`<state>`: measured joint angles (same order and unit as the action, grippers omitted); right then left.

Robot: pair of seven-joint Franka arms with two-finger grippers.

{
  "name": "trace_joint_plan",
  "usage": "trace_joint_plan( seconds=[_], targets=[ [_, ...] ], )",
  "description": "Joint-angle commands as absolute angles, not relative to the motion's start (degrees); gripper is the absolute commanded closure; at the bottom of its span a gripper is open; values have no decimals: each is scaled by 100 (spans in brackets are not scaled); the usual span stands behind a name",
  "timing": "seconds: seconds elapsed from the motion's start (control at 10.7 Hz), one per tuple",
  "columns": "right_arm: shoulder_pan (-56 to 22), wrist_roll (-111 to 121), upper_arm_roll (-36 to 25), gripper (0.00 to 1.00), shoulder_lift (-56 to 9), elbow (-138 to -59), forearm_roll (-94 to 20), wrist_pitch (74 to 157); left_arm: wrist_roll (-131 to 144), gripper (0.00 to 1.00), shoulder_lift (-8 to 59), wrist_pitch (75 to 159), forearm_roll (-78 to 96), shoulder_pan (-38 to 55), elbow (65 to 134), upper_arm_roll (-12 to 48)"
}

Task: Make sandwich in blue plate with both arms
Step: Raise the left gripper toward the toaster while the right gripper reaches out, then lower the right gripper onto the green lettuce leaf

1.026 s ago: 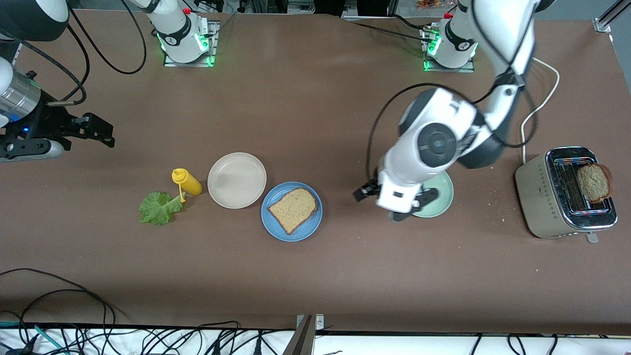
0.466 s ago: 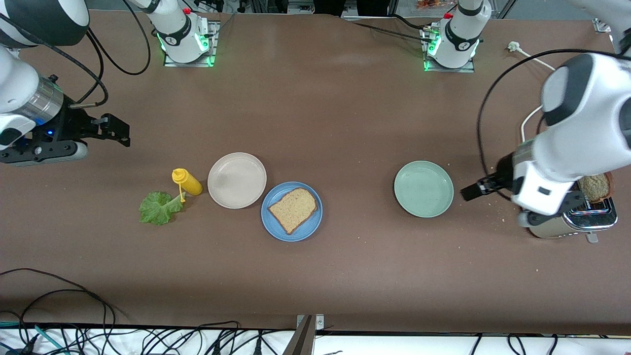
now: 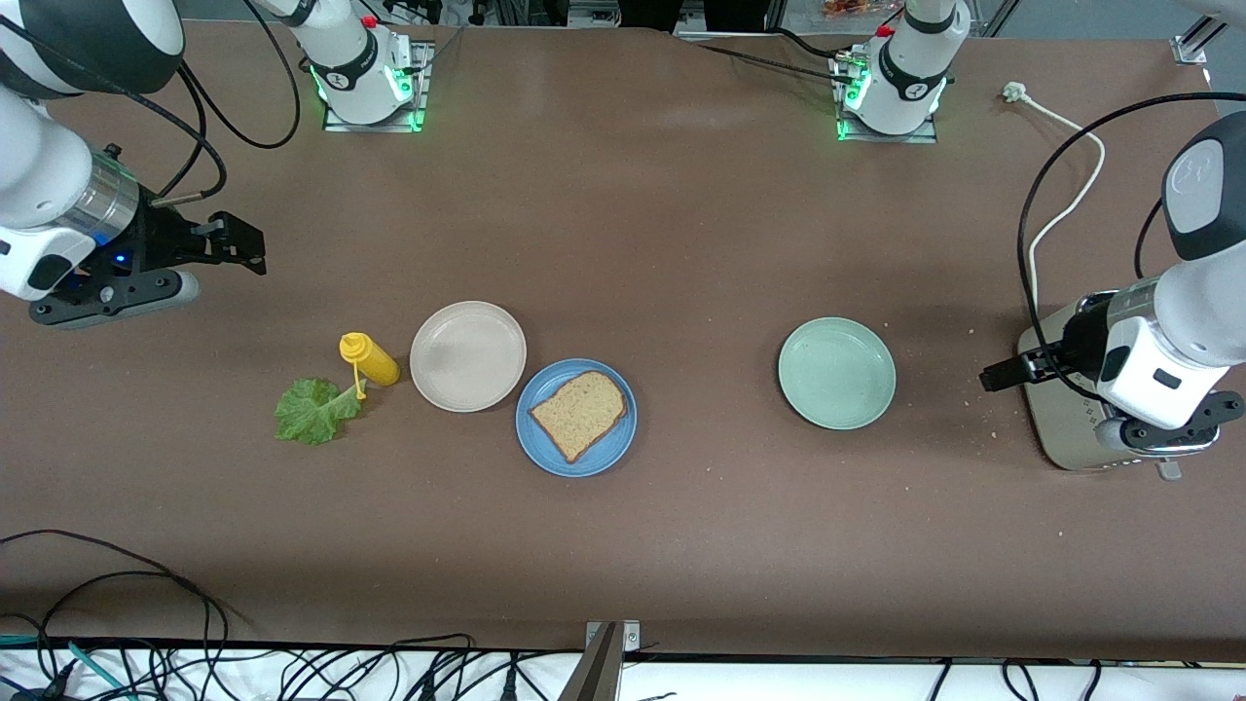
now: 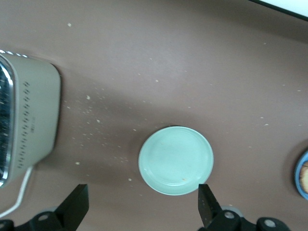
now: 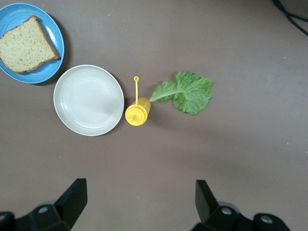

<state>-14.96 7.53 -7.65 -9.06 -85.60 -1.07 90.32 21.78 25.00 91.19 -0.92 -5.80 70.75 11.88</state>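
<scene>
The blue plate (image 3: 608,453) lay on the brown bench (image 3: 623,243), in the lower centre of the front frame, and it carried one bread slice (image 3: 578,414). This was the only part of the sandwich on the plate.

The left arm (image 3: 1192,292) entered at the edge of the frame toward its own end of the bench. Its wrist covered a part of the toaster (image 3: 1061,409). The left claw (image 3: 985,375) hung over the bench between the toaster and the pale green plate (image 3: 836,373). Its fingers (image 4: 77,207) stood wide apart and held nothing.

The right arm (image 3: 58,195) came in at the upper corner of the frame, at its end of the bench. The right claw (image 3: 243,248) was over bare bench, also spread open and empty.

The beige plate (image 3: 468,355) touched the blue plate, or nearly so, and was a little higher in the frame, toward the right arm's end. The lettuce leaf (image 3: 310,411) lay on the bench nearer to that end. Its stalk reached the yellow squeeze bottle (image 3: 368,360), which was just beside the beige plate.
</scene>
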Motion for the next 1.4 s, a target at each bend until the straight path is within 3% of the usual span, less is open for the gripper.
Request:
trace_joint_plan(
  seconds=[0.0,0.28,0.84,1.31],
  targets=[
    [-1441,914,-773,0,-905,-8561,-123,8930,1864,0,2347,9062,-738,-633,7216,1266],
    [-1083,1228,-791,0,-1106,-8508,-123,9009,1863,0,2355,9062,-721,-642,7216,1266],
    [-879,1617,-782,0,-2134,-8596,-378,10167,1863,0,2391,9062,-721,-633,7216,1257],
    [-510,1757,-343,0,-2697,-8956,-308,11240,1863,0,2391,9062,-721,-633,7225,1257]
  ],
)
